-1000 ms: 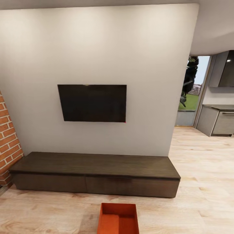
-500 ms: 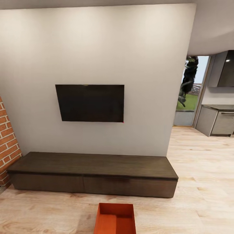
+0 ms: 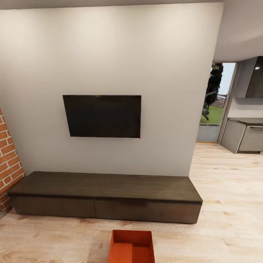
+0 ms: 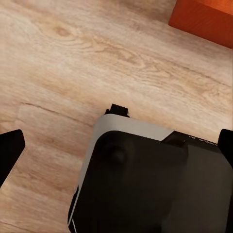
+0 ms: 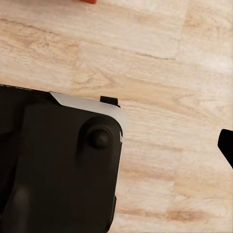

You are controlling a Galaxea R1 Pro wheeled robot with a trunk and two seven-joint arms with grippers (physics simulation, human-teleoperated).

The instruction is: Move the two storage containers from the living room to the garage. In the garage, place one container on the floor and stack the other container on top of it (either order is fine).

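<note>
Storage container (image 3: 131, 246): orange-red, open-topped, on the wood-plank floor (image 3: 226, 204) directly ahead, centred between both arms, long axis pointing toward the TV wall; neither arm is nearer, in my judgement. One only in sight. Tools: left and right, opening not determinable. Surface: low dark bench (image 3: 106, 195), bare. Room: living room, brick fireplace (image 3: 9, 164), wall TV (image 3: 102, 116).

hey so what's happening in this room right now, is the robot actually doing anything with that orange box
Nothing is being handled yet. An orange-red rectangular open bin sits on the light wood-plank floor just ahead of the robot, in front of a long low dark bench under a black wall-mounted TV. The wrist cameras look down at the planks and the robot's dark base, with a corner of the bin in the left one. From these views I can't tell how the grippers stand.
</note>
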